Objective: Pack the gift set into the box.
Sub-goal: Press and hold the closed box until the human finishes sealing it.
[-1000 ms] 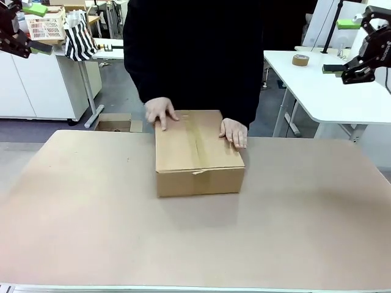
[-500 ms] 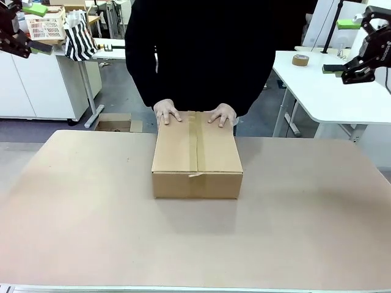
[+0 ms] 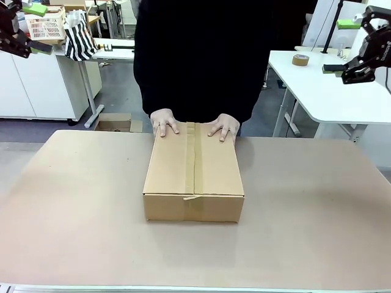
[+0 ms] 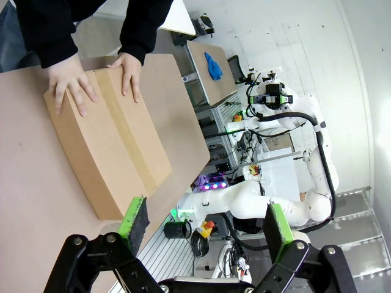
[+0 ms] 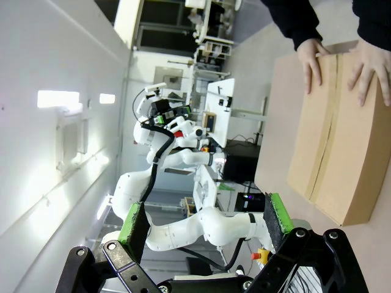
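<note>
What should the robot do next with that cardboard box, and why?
Probably lower the left gripper toward the near end of the box. Its top is shut under tape, so it must be opened before anything goes in. The left and the right gripper hang open, high off the table, and the person's hands press the far end.

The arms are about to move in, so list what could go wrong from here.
1. The person's hands rest on the far end of the box; a gripper coming down there could hit them.
2. The box is shut, with tape along its centre seam. The left gripper and right gripper, both open and raised at the sides, may struggle to open the flaps.
</note>
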You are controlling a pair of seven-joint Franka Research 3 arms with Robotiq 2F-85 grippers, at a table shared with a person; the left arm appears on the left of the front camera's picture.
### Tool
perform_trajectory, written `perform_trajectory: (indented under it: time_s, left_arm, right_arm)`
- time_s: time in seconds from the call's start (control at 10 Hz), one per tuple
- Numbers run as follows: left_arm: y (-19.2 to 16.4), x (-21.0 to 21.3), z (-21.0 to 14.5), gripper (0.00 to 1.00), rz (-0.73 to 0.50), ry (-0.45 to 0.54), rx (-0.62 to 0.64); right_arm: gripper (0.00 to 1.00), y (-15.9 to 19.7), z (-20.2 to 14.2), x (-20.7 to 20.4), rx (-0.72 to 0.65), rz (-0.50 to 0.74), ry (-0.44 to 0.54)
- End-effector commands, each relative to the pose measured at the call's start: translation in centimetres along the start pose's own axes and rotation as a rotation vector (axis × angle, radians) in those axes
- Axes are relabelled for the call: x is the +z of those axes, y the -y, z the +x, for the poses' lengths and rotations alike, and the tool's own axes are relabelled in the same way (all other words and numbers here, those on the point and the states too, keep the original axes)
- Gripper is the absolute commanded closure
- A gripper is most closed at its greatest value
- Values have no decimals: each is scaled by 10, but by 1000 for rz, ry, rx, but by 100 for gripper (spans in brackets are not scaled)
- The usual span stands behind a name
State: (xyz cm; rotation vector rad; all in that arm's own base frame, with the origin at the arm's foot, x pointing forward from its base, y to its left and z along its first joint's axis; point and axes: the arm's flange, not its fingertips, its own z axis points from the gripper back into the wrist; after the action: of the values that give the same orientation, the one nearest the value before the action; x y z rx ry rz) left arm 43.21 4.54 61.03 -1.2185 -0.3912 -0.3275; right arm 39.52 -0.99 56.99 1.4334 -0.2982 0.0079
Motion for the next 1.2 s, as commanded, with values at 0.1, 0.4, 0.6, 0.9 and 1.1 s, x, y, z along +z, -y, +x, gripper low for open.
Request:
perform_trajectory:
  time_s: [0.1,0.4,0.6,0.9,1.1]
  left_arm:
    - [2,2,-3,0,2,-9,7]
    - [2,2,-3,0,2,-9,7]
    - [2,2,-3,0,2,-9,7]
    - [11,-35,-4,0,196,230,-549]
    - [11,-80,-14,0,168,247,-913]
  right_arm:
    - [0,-3,2,0,-11,-11,-1]
    - [0,-3,2,0,-11,-11,-1]
    - [0,-3,2,0,-11,-11,-1]
    - [0,10,13,-46,375,-79,-123]
    - [0,25,6,-95,776,0,-298]
